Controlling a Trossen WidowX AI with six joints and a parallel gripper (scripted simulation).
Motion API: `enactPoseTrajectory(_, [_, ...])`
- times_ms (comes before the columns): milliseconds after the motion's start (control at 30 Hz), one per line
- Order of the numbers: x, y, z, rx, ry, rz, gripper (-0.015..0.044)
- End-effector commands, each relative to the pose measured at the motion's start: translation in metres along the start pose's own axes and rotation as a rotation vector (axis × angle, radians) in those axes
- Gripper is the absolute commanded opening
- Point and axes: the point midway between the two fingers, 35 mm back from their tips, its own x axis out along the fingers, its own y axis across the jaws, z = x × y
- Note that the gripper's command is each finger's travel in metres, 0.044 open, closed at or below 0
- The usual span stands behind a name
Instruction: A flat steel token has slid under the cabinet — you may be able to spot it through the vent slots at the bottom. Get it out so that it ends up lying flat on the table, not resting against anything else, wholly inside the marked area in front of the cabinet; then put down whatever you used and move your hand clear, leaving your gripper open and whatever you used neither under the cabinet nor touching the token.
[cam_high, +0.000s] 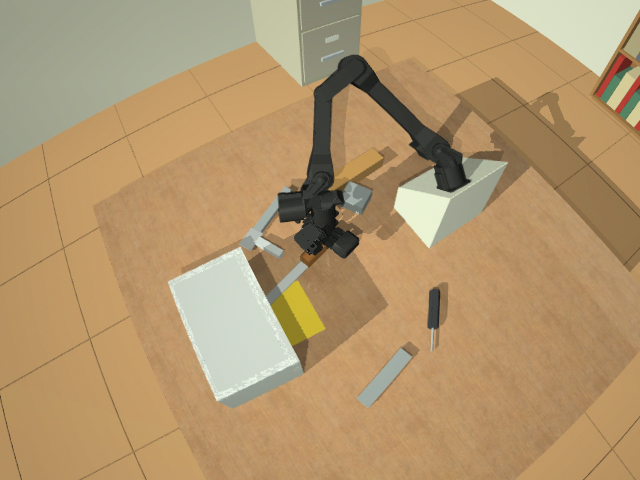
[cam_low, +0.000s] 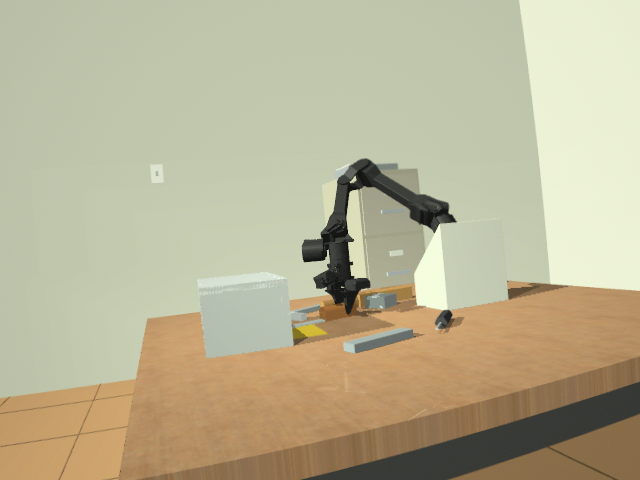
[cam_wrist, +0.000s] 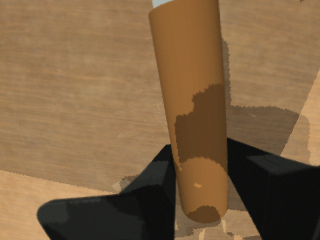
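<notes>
My gripper (cam_high: 326, 248) (cam_low: 344, 305) (cam_wrist: 195, 146) is shut on the orange-brown handle (cam_high: 310, 257) (cam_low: 333, 311) (cam_wrist: 192, 75) of a long flat tool, low over the table. The tool's grey blade (cam_high: 287, 282) (cam_low: 309, 323) (cam_wrist: 161, 2) points to the white cabinet (cam_high: 232, 320) (cam_low: 248, 317). In the top view its far end is lost from sight at the cabinet's front edge, by a corner of the yellow marked area (cam_high: 307, 310) (cam_low: 310, 331). The yellow area lies right in front of the cabinet. The steel token is not visible in any view, nor are the vent slots.
A grey angled tool (cam_high: 268, 214) lies beside the cabinet's back corner. A grey block (cam_high: 357, 197) (cam_low: 381, 300) and a wooden bar (cam_high: 360, 167) (cam_low: 403, 292) lie behind my gripper. A grey bar (cam_high: 385, 377) (cam_low: 378, 339), a screwdriver (cam_high: 433, 310) (cam_low: 443, 318) and a white wedge-shaped block (cam_high: 460, 211) (cam_low: 473, 266) stand apart.
</notes>
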Motion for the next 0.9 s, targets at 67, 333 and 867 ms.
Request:
enactPoseTrajectory(67, [0.0, 0.0, 0.009, 0.005, -0.001, -0.001, 0.0])
enactPoseTrajectory(333, [0.0, -0.001, 0.018, 0.006, -0.001, -0.001, 0.0])
enactPoseTrajectory(867, [0.0, -0.001, 0.036, 0.006, -0.002, -0.001, 0.0])
